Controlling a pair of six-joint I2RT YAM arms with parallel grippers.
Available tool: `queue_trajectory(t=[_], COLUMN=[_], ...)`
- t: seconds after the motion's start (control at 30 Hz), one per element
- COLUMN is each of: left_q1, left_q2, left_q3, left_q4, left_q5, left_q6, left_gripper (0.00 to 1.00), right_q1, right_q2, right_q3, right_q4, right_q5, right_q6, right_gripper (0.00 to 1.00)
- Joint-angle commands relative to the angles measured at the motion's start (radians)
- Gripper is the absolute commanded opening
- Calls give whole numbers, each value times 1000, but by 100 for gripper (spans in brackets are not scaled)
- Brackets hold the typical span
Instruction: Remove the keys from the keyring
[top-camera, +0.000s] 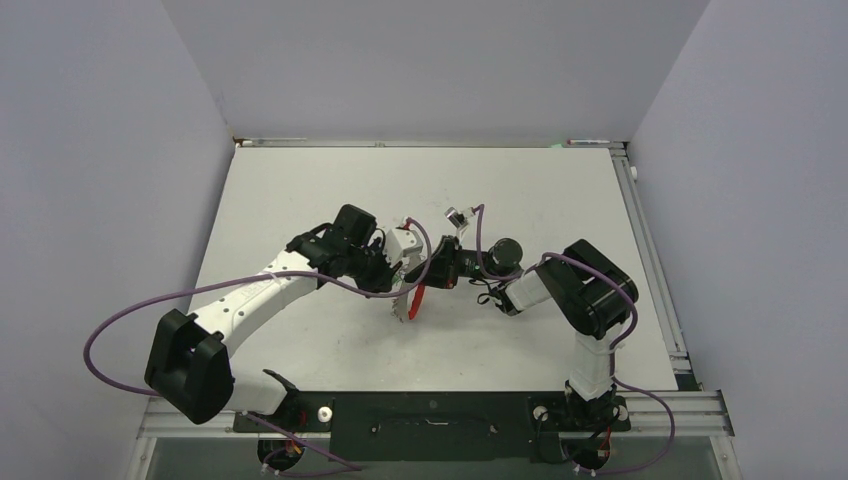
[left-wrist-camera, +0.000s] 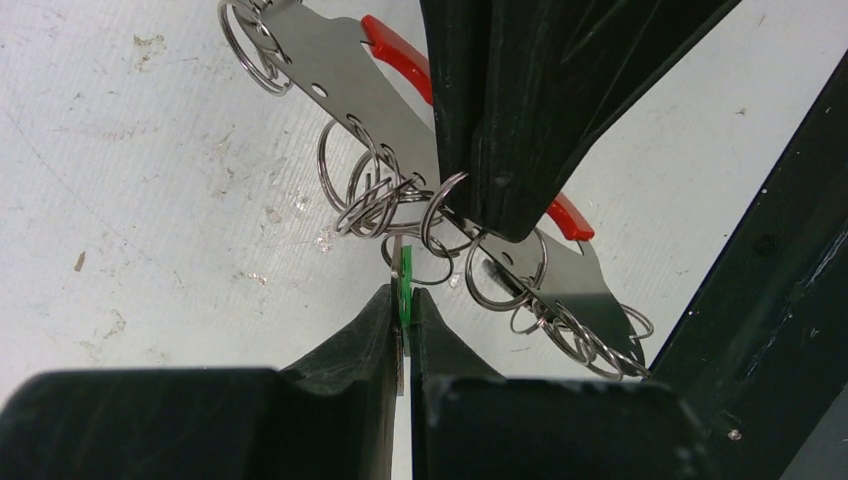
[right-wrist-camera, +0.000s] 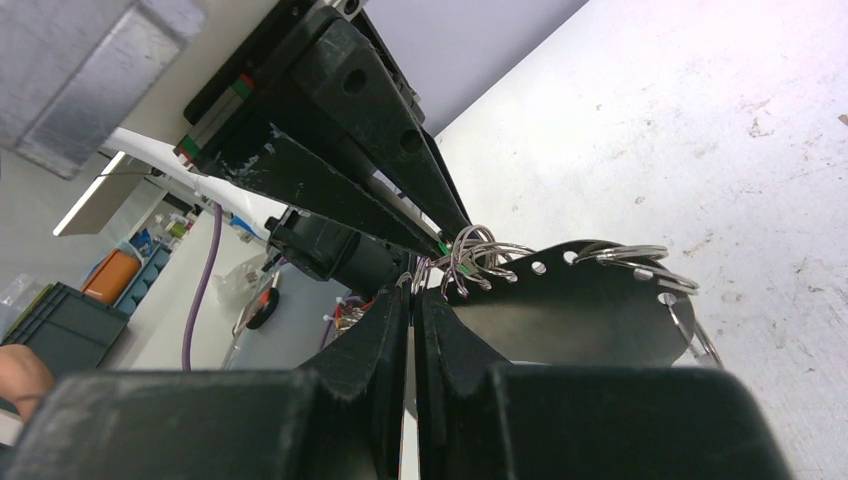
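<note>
Over the middle of the desk (left-wrist-camera: 120, 200), the stiff, slippery keyring (left-wrist-camera: 340, 75) is clamped by the right fingers (left-wrist-camera: 520, 120), while a light green-headed key (left-wrist-camera: 405, 285) is pinched at its head by the left fingers (left-wrist-camera: 365, 340).

The left arm (top-camera: 250, 300) and right arm (top-camera: 595, 300) have white links, black joint housings and looping purple cables (top-camera: 130, 306).

You have open bench (top-camera: 330, 190) beside and beyond the arms. The pinch point is mid-bench: the left gripper (left-wrist-camera: 404, 310) and right gripper (right-wrist-camera: 412, 292) meet nose to nose, jaws closed on the keys (left-wrist-camera: 405, 285) and keyring (left-wrist-camera: 340, 70), barely a gap between them. Split rings (left-wrist-camera: 370, 195) crowd that gap. A purple cable (top-camera: 478, 235) arcs over the right wrist. Clearance under the keyring is hard to judge.
</note>
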Motion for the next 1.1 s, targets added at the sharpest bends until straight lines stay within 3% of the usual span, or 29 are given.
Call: queue_trajectory(t=[0.0, 0.73, 1.07], left_q1=[-3, 64, 27], left_q2=[-3, -3, -23], left_q3=[3, 93, 49], left_q4=[40, -4, -12], left_q5=[-3, -20, -7], left_q6=[-19, -45, -21], left_gripper=[0, 0, 0], right_q1=[12, 44, 43], right_q2=[-63, -77, -69], right_q3=[25, -20, 12], right_q4=[293, 293, 297], right_q5=[5, -58, -8], right_q6=[-1, -88, -58], right_gripper=[5, 5, 5])
